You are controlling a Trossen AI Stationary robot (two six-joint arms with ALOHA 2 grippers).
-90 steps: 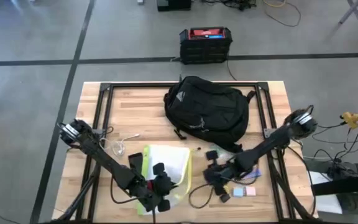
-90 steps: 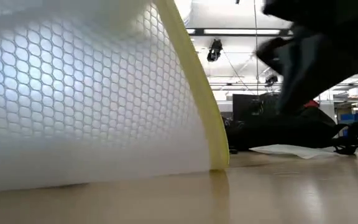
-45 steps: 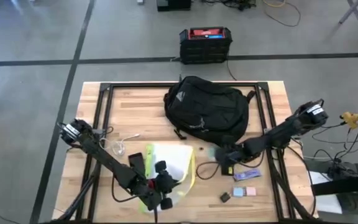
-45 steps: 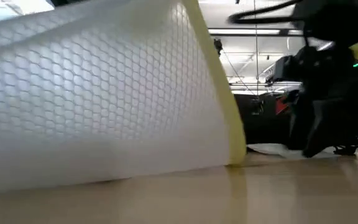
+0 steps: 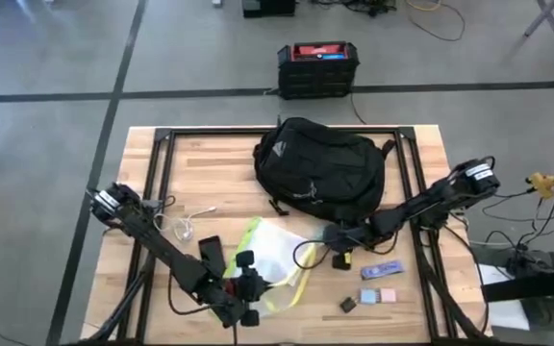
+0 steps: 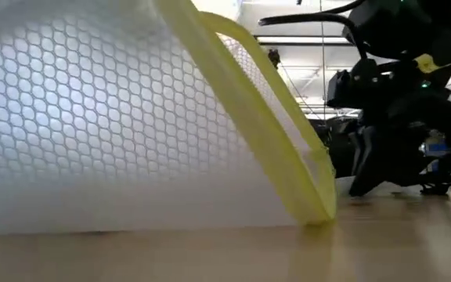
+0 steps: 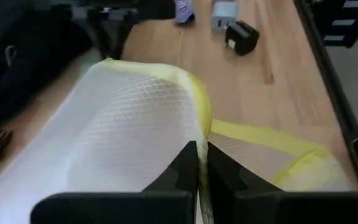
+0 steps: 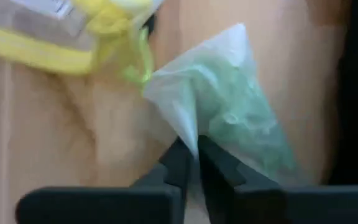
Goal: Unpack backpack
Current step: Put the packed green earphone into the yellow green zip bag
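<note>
Backpack [image 5: 317, 169] sits at the far middle of the table [image 5: 210, 163], rounded and lying flat, with a few things out in front of it: a white mesh pouch [image 5: 275, 258] with yellow trim, a white cable [image 5: 308, 252], a dark phone-like slab [image 5: 211, 253], a small black block [image 5: 349, 305] and 2 little pastel blocks [image 5: 377, 296]

Left gripper [image 7: 201, 163] is pinched tight on the yellow edge of the mesh pouch, near the front edge of the table. Right gripper [image 8: 191, 155] is pinched on a corner of a thin pale-green plastic bag [image 8: 229, 118], down by the table just in front of the backpack

My guess is both arms are laying things out. To do it well I'd keep each pinch firm until the item lies flat on the wood, then let go. Soft mesh and thin plastic will sag and drag, so move slowly. Watch that cable, it lies near the pouch and could snag. Also leave the backpack's front side free for the next reach
</note>
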